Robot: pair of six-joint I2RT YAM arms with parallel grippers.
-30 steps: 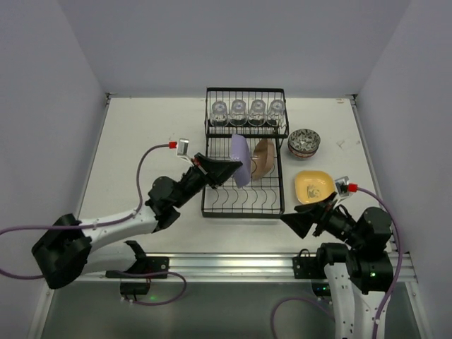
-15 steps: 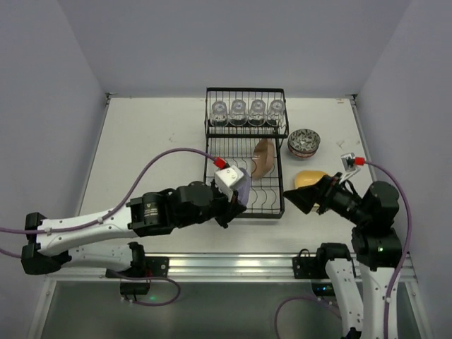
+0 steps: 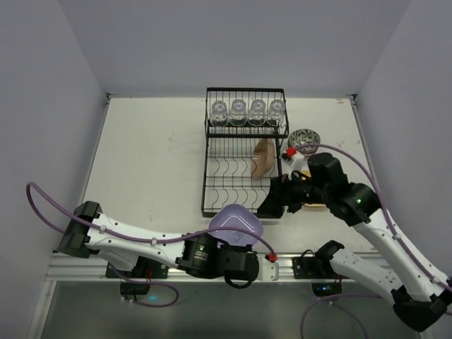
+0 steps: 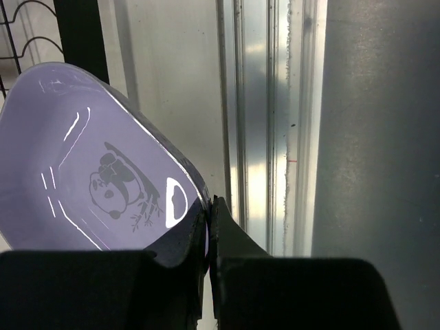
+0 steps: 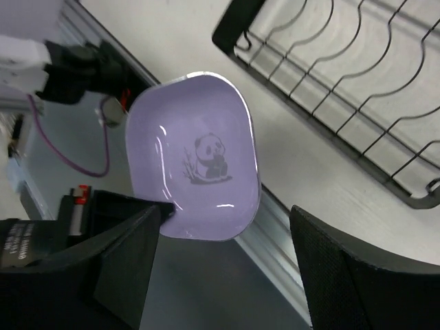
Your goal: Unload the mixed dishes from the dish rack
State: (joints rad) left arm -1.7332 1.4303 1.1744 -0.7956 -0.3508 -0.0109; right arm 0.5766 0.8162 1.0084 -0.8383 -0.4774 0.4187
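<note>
My left gripper (image 3: pixel 235 244) is shut on the near rim of the purple plate (image 3: pixel 236 224), held face up over the table's front edge. In the left wrist view the jaws (image 4: pixel 208 214) pinch the rim of the plate (image 4: pixel 96 172), which has a panda print. My right gripper (image 3: pixel 272 202) is open and empty at the rack's front right corner. Its wrist view looks down on the purple plate (image 5: pixel 196 161) between its spread fingers (image 5: pixel 124 261). The black dish rack (image 3: pixel 212 152) holds several clear glasses (image 3: pixel 246 111) on top and a brown plate (image 3: pixel 263 157) below.
A patterned bowl (image 3: pixel 305 140) sits right of the rack, partly behind my right arm. The yellow plate is hidden under that arm. The metal rail (image 3: pixel 169 263) runs along the table's front edge, also seen in the left wrist view (image 4: pixel 254 137). The rack's corner (image 5: pixel 234 31) is close.
My left arm pulled the purple plate out of the rack and swung it to the front edge. My right arm left the yellow plate and reached left toward the rack's front corner.
</note>
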